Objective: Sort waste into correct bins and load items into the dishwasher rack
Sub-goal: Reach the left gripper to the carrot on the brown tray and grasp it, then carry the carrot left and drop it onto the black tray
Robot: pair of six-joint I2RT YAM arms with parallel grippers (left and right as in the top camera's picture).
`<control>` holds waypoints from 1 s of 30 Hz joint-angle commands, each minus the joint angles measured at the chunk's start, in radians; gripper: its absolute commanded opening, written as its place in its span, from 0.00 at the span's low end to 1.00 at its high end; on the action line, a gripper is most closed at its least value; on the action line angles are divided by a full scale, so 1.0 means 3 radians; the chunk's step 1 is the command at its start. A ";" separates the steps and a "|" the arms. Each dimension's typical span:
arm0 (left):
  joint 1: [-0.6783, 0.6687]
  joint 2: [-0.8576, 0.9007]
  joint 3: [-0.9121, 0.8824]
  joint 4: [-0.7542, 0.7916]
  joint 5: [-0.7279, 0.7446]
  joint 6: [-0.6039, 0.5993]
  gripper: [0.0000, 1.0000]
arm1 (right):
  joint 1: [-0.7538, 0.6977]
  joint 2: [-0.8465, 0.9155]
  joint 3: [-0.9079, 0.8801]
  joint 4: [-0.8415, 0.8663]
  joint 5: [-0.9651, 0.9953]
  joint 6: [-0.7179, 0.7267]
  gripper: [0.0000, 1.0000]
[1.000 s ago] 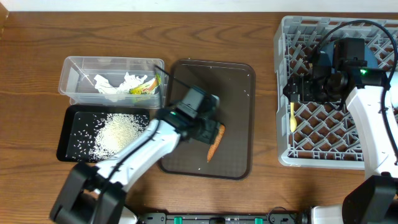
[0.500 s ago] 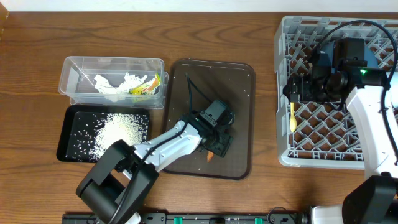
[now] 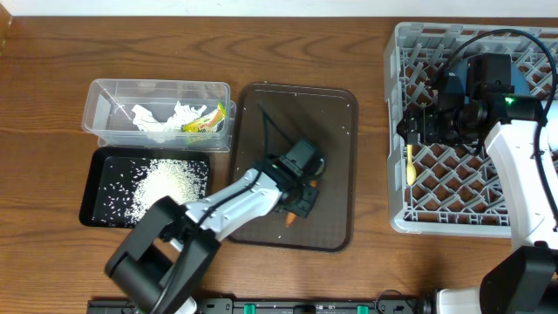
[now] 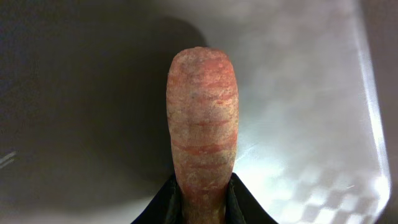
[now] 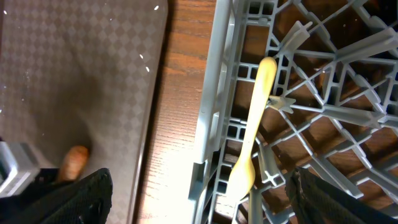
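My left gripper point(image 3: 301, 190) is shut on the small orange carrot point(image 4: 202, 118) over the brown serving tray point(image 3: 331, 131). Only the carrot's tip point(image 3: 290, 219) and a bit of its thick end show from overhead. In the left wrist view the two black fingers point(image 4: 239, 200) press on both sides of it. My right gripper point(image 3: 425, 124) hangs open and empty over the left side of the grey dishwasher rack point(image 3: 453, 214). The pale yellow spoon point(image 3: 410, 163) lies in the rack by its left wall, and it shows below the wide-open jaws in the right wrist view point(image 5: 256, 118).
The clear tub point(image 3: 105, 96) holds white paper scraps point(image 3: 166, 118) and the yellow-green wrapper point(image 3: 200, 125). The black tray point(image 3: 91, 205) holds white rice point(image 3: 166, 185). A blue item point(image 3: 523, 83) in the rack is mostly hidden by the right arm.
My left gripper moved right and down from beside the carrot onto it and closed on it. The carrot is now mostly hidden under the gripper. The right arm has not moved.
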State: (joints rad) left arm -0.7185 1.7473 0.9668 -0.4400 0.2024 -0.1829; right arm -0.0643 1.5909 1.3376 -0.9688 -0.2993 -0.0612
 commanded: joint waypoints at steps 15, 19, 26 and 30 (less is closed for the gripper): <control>0.1798 -0.1474 0.0027 -0.1036 -0.1003 -0.0006 0.13 | 0.0022 -0.0004 -0.0022 -0.0013 0.0041 0.0039 0.89; 0.2415 -0.1470 0.0013 -0.1057 -0.1003 -0.0347 0.13 | 0.0022 -0.0004 -0.0022 -0.0014 0.0041 0.0041 0.89; 0.3258 -0.1296 0.0005 -0.1035 -0.1003 -0.0810 0.17 | 0.0022 -0.0004 -0.0022 -0.0018 0.0039 0.0041 0.88; 0.3536 -0.1095 0.0004 -0.0992 -0.1003 -0.0870 0.21 | 0.0022 -0.0004 -0.0022 -0.0029 0.0038 0.0039 0.88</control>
State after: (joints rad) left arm 0.3035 1.3800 0.9668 -0.7433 -0.0856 -0.3950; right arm -0.0643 1.5909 1.3376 -0.9737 -0.2882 -0.0605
